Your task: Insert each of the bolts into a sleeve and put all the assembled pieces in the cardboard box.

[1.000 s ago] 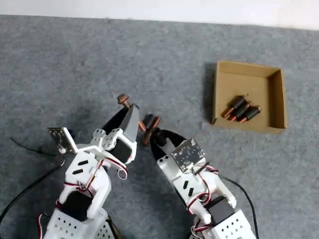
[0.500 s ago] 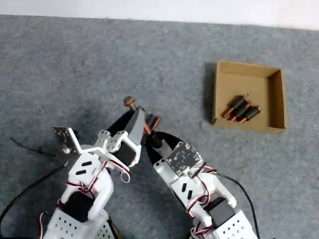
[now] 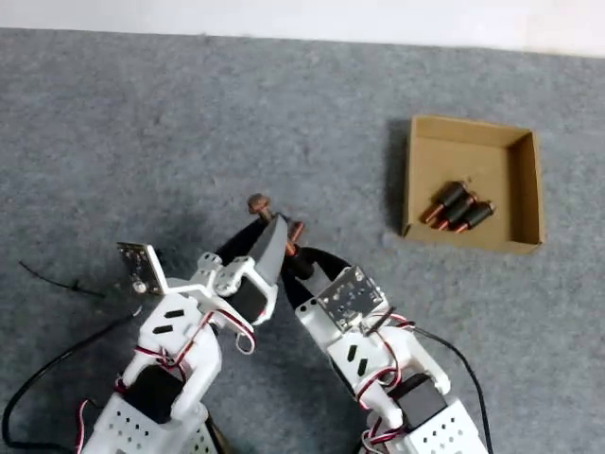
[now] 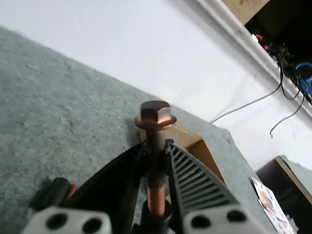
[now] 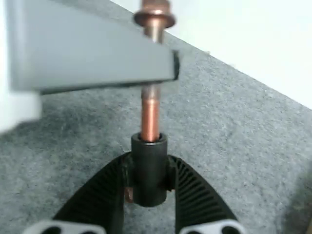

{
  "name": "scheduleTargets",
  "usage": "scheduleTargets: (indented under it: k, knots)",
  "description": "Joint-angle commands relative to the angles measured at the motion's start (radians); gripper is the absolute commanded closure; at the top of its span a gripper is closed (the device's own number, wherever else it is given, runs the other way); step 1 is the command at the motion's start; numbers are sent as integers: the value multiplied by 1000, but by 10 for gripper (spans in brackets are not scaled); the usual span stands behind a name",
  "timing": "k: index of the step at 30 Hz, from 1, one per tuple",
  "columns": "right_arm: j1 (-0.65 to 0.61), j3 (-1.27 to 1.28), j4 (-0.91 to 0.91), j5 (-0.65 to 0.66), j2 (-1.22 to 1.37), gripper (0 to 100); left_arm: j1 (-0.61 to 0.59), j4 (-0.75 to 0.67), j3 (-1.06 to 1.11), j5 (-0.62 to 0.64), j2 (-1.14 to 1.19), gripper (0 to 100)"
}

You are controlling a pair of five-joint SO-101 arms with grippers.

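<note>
My left gripper [image 3: 270,230] [image 4: 156,146] is shut on a copper bolt [image 3: 259,204] [image 4: 155,117], gripping its shaft just under the hex head. My right gripper [image 3: 295,264] [image 5: 148,173] is shut on a black sleeve [image 5: 148,165], held upright. In the right wrist view the bolt's [image 5: 150,112] lower end sits in the sleeve's mouth. The two grippers meet at the middle of the grey mat. The cardboard box [image 3: 525,180] at the right holds three assembled pieces [image 3: 458,207].
Another dark piece with a copper end [image 3: 296,230] [image 4: 54,189] lies on the mat right behind the grippers. A black cable [image 3: 57,284] trails at the left. The mat's far half and left side are open.
My left gripper has carried the bolt to the right and nearer, bringing it over the sleeve in my right gripper. The right gripper shifted only slightly.
</note>
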Motion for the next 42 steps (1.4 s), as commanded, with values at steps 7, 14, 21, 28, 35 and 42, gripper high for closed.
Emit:
scheduleTargets:
  k: [7,14,21,28,35,42]
  knots:
    - [25,-18,-2,6,-16,995,33,-20,35,-55,-18,994]
    - [27,8,-4,8,-16,995,33,-21,50,-58,-18,994]
    - [27,13,-4,8,-16,995,33,32,53,-57,-16,993]
    - [33,13,-4,8,-16,995,42,98,53,-83,-16,993]
    - [61,13,-5,8,-16,995,125,157,53,-178,-16,993]
    - [61,16,-5,8,-16,995,58,157,53,-178,-18,956]
